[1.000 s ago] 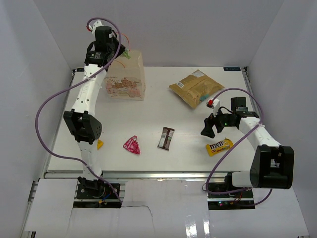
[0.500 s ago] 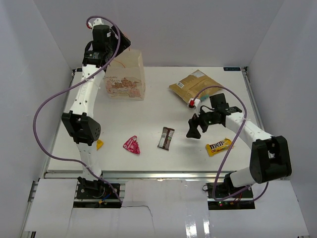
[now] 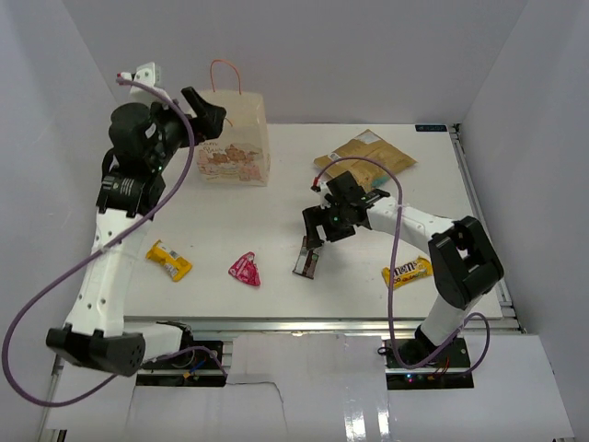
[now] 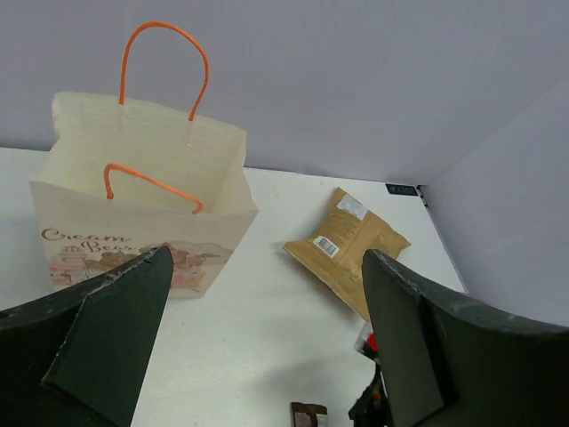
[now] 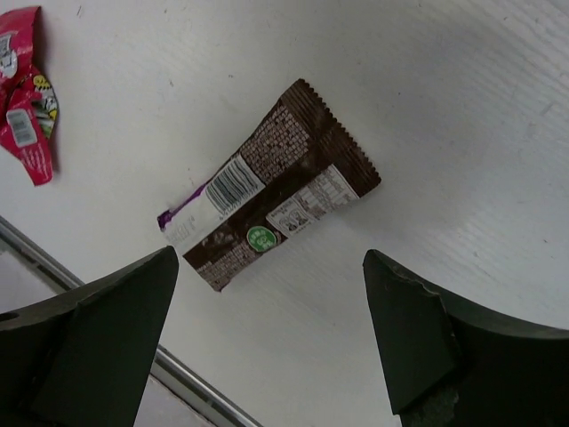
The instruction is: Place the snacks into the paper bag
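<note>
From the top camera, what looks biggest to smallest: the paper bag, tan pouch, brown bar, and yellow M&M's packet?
1. paper bag
2. tan pouch
3. brown bar and M&M's packet: about alike, and the bar is partly hidden, so no ranking.

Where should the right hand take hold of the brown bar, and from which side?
Across its narrow middle, coming straight down from above. The brown bar lies flat on the table, long and slim, with bare surface along both long edges. The right hand hangs open over it; a large wrist turn would likely square the fingers to it.
</note>
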Robot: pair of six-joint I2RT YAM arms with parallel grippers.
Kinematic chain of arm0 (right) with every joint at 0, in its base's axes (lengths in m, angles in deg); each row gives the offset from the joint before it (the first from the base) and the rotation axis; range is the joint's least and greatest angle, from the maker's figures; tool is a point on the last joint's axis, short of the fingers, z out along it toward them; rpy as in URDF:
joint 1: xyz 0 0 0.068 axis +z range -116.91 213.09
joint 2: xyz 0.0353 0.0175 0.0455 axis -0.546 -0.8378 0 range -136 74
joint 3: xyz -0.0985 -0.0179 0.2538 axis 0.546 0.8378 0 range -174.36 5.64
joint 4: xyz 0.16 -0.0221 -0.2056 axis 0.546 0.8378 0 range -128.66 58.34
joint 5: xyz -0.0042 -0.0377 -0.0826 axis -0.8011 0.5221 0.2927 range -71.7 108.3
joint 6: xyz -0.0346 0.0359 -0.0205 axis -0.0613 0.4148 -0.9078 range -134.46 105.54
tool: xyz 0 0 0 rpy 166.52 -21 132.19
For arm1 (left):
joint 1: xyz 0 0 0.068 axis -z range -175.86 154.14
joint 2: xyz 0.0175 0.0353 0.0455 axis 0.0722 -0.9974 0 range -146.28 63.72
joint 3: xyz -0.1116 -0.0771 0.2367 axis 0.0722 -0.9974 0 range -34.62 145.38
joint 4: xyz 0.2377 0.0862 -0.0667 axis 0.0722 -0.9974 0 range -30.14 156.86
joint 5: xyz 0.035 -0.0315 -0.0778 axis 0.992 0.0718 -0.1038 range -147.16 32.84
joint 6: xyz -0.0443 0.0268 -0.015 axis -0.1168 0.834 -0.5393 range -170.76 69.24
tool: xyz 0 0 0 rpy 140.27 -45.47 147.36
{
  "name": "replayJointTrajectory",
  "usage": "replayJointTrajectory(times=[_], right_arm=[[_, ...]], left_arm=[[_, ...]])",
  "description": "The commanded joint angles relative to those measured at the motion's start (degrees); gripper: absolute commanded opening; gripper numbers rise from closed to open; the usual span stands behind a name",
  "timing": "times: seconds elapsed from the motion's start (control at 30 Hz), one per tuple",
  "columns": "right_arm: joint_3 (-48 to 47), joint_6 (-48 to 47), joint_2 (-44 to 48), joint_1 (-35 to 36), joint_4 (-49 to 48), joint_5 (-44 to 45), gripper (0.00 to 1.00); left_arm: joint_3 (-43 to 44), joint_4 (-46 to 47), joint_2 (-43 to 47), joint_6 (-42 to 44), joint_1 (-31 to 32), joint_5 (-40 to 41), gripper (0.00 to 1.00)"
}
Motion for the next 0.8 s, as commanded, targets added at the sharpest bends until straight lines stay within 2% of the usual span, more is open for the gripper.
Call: replayJointTrajectory(times=[0.0, 0.17, 0.43, 0.57, 0.73, 0.77], right_arm=[[-4.76, 9.37, -2.75, 2.25, 2.27, 7.15, 0.9], [-5.56, 12.36, -5.39, 4.98, 3.94, 11.02, 0.91], [-5.56, 13.86, -11.01, 6.83, 3.33, 8.3, 1.0], [-6.44, 13.95, -13.3, 7.44, 3.68, 8.03, 0.86], [-6.17, 13.16, -14.01, 7.79, 3.85, 11.98, 0.66], [-6.0, 12.98, -14.1, 7.88, 3.85, 12.77, 0.58]], left_arm=[[-10.74, 3.64, 10.72, 0.65, -0.11, -1.12, 0.98], [-25.58, 1.45, 22.88, -5.4, -0.11, 0.2, 0.98], [-36.94, -3.74, 33.78, -14.47, -0.11, -0.41, 0.98], [-41.25, -5.85, 37.56, -17.81, -0.11, -0.93, 0.98], [-46.0, -8.66, 42.14, -20.1, -0.11, 0.03, 0.98], [-46.7, -8.84, 43.1, -20.37, -0.11, -0.14, 0.98]])
